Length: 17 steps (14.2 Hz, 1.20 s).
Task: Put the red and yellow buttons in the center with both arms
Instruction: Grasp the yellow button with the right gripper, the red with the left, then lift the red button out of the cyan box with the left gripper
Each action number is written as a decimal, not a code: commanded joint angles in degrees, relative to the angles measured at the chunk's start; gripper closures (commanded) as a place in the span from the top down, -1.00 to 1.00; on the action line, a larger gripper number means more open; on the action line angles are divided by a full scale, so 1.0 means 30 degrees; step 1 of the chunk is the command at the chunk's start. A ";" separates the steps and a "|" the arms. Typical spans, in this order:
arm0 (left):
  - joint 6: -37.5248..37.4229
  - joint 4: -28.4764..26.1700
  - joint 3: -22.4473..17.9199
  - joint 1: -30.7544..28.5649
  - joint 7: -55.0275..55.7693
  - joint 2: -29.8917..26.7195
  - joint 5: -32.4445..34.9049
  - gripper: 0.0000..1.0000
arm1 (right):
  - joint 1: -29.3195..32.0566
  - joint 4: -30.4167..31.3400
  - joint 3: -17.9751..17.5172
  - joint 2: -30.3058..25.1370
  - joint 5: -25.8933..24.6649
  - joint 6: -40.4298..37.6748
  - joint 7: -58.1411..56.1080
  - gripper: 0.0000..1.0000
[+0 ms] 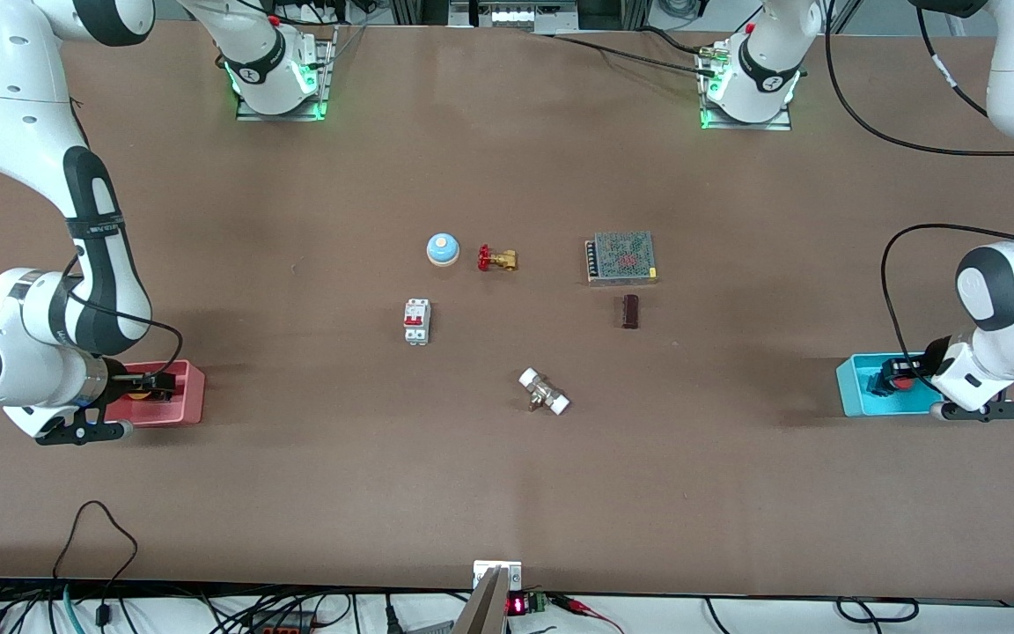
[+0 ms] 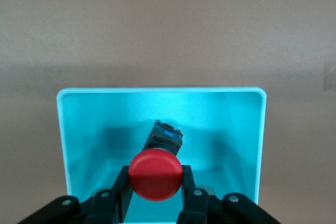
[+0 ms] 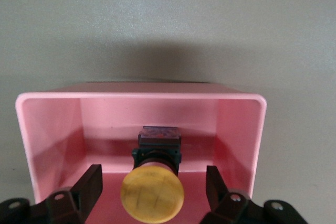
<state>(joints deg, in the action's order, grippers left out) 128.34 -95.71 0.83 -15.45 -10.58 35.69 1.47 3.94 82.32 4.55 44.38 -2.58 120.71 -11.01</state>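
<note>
Reaching into the blue bin [image 2: 79, 145] at its end of the desk [image 1: 296, 484], the left gripper [image 2: 155, 203] is seen with jaws closed on the red button [image 2: 156, 174]. The right gripper [image 3: 152, 192] is lowered into the pink bin [image 3: 47, 129]; its jaws stand open either side of the yellow button [image 3: 152, 195], untouched.
</note>
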 commanded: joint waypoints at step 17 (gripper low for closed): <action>-0.5953 -0.0060 0.5759 0.1364 0.8409 -0.3520 0.0389 -0.59 | 0.0036 -0.3032 -0.0111 -0.0172 -0.0253 -0.3081 -0.2219 -0.33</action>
<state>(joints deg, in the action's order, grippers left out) 110.67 -96.02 17.31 -13.31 9.92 23.96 1.49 3.91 76.38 4.55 44.33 -2.61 115.99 -16.48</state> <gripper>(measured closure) 0.586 0.612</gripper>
